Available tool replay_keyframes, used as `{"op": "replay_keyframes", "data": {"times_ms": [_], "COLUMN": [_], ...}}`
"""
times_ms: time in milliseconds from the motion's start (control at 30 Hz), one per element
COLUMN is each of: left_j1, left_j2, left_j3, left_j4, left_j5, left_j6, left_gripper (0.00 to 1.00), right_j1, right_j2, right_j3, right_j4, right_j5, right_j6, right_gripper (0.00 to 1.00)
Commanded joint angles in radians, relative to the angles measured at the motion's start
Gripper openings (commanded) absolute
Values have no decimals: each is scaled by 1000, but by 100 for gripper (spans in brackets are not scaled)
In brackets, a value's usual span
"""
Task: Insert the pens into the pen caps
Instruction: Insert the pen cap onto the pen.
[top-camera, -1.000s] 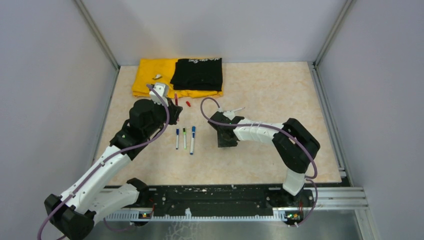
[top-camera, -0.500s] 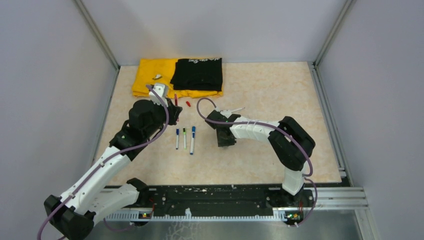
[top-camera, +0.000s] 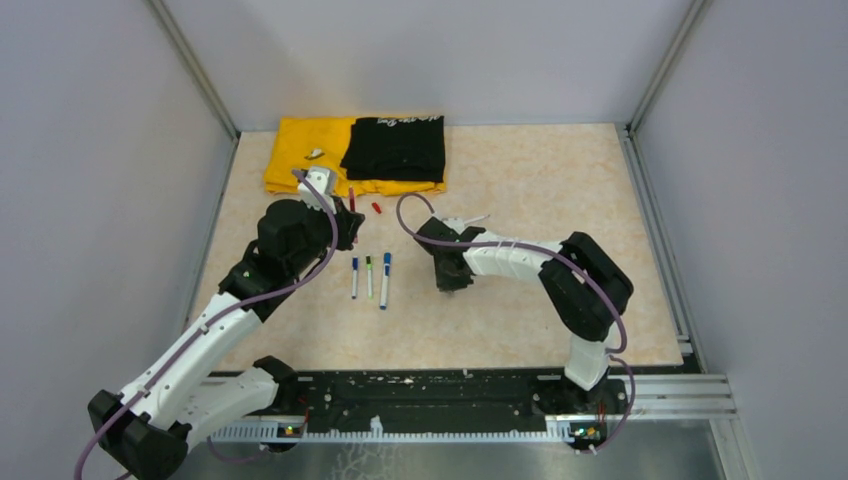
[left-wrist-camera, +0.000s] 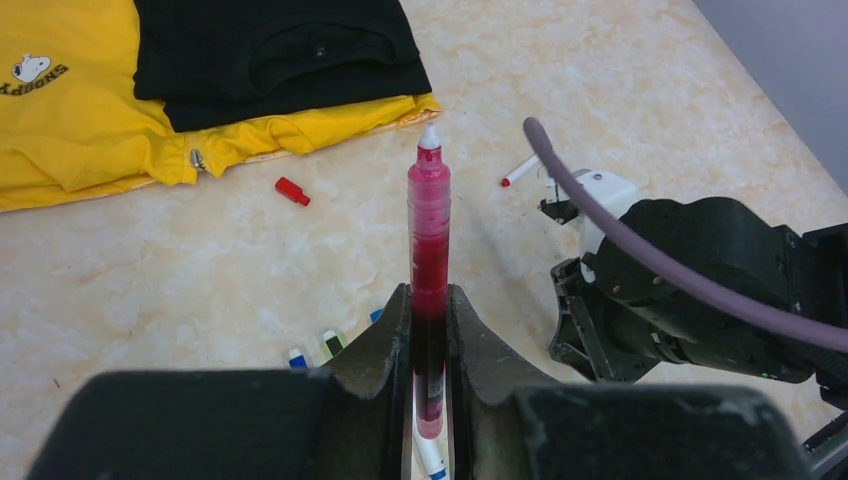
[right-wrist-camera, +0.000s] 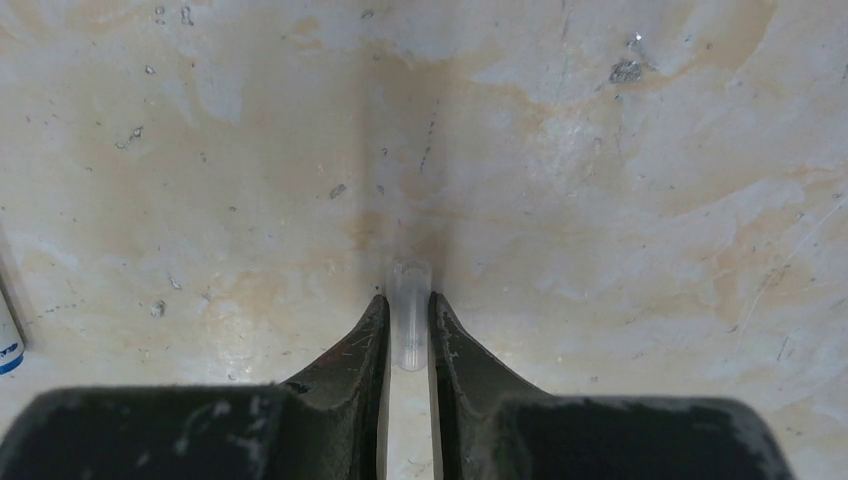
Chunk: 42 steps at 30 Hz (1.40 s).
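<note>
My left gripper (left-wrist-camera: 428, 305) is shut on a maroon-red pen (left-wrist-camera: 429, 230), whose bare white tip points away toward the cloths; the same gripper (top-camera: 347, 216) and pen (top-camera: 351, 196) show from above. A small red pen cap (left-wrist-camera: 291, 190) lies on the table ahead of it. My right gripper (right-wrist-camera: 408, 318) points down at the table, jaws closed on both sides of a clear pen cap (right-wrist-camera: 408, 300). From above, the right gripper (top-camera: 452, 279) hides that cap. Three capped pens (top-camera: 369, 277) lie side by side between the arms. A white pen (top-camera: 476, 218) lies behind the right wrist.
A folded yellow cloth (top-camera: 300, 152) and a black cloth (top-camera: 395, 148) lie at the back, the yellow one bearing a small pale object (top-camera: 314, 154). Metal rails edge the table left and right. A pen's end (right-wrist-camera: 8, 332) shows at the right wrist view's left edge.
My right gripper has closed onto the clear cap and its wrist has shifted slightly left. The left arm and its pen have not moved.
</note>
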Motion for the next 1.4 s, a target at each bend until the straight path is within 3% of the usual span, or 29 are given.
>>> {"op": "replay_keyframes", "data": {"times_ms": [0, 333, 633, 967, 1367], "left_j1": [-1, -7, -156, -184, -243], "left_j2": [-9, 91, 144, 175, 227], "left_j3": [-5, 28, 31, 66, 125], "left_j4": [21, 93, 237, 331, 340], "left_j5": [20, 275, 369, 582, 672], "left_j6": [-9, -40, -50, -39, 13], "left_gripper": [0, 0, 0, 0, 0], "right_j1": [-67, -137, -146, -146, -146], "right_j2": [-50, -511, -806, -947, -968], "right_j3": [-105, -194, -296, -367, -394], "right_j4": [65, 326, 700, 1000, 1217], "right_j5": [-38, -146, -149, -212, -351], "right_j6": [-2, -136, -114, -46, -57], "right_gripper": [2, 0, 0, 0, 0]}}
